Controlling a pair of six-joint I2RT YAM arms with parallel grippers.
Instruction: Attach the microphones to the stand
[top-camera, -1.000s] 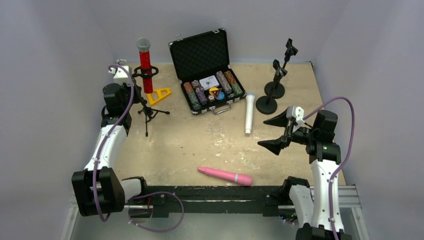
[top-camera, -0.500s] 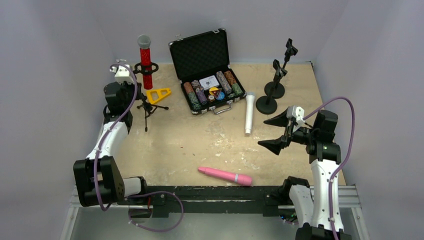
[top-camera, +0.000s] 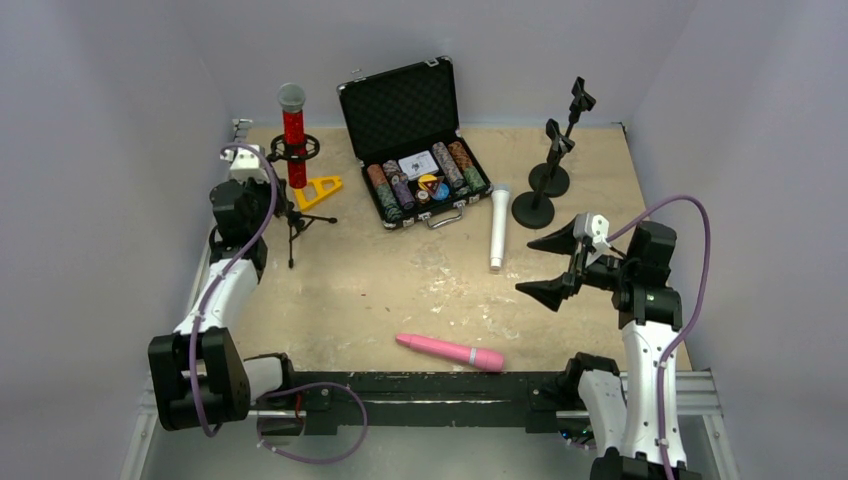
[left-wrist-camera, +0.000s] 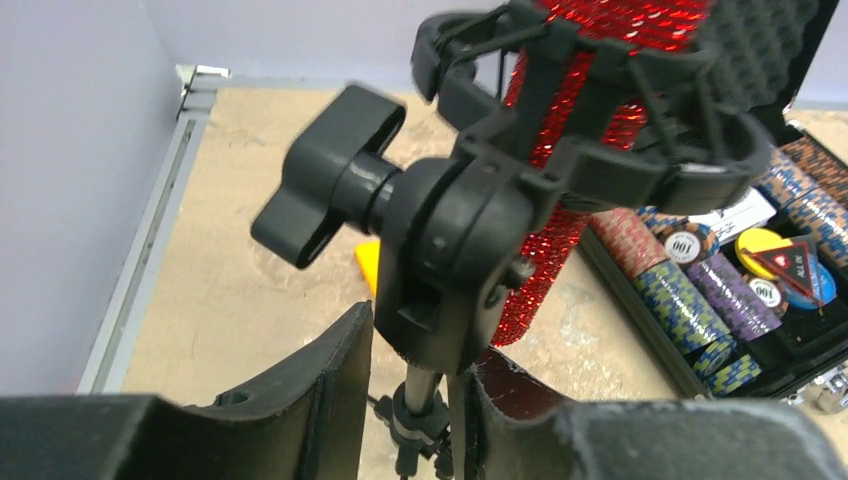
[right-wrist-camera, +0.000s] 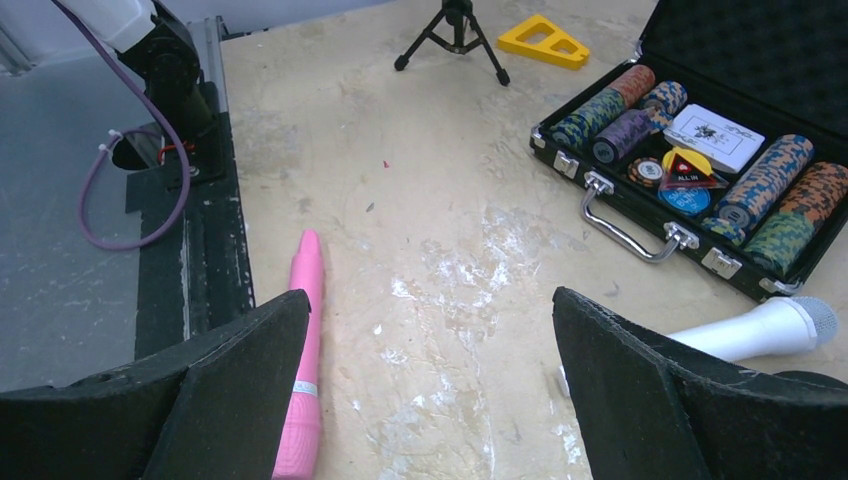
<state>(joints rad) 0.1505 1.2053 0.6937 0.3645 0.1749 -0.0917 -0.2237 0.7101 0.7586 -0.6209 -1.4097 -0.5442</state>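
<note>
top view: the glittery red microphone with silver mesh head (top-camera: 292, 125) stands upright in the black tripod stand (top-camera: 293, 205) at far left. the left gripper (top-camera: 278, 195) is close in at the stand. the white stick microphone (top-camera: 497, 228) and all-pink microphone (top-camera: 450, 351) lie loose. left wrist: narrow fingers (left-wrist-camera: 300, 390) flank the stand's pole; i cannot tell if they pinch it. right wrist: the right gripper (right-wrist-camera: 425, 300) hangs spread wide between both loose microphones, likely ready for one.
</note>
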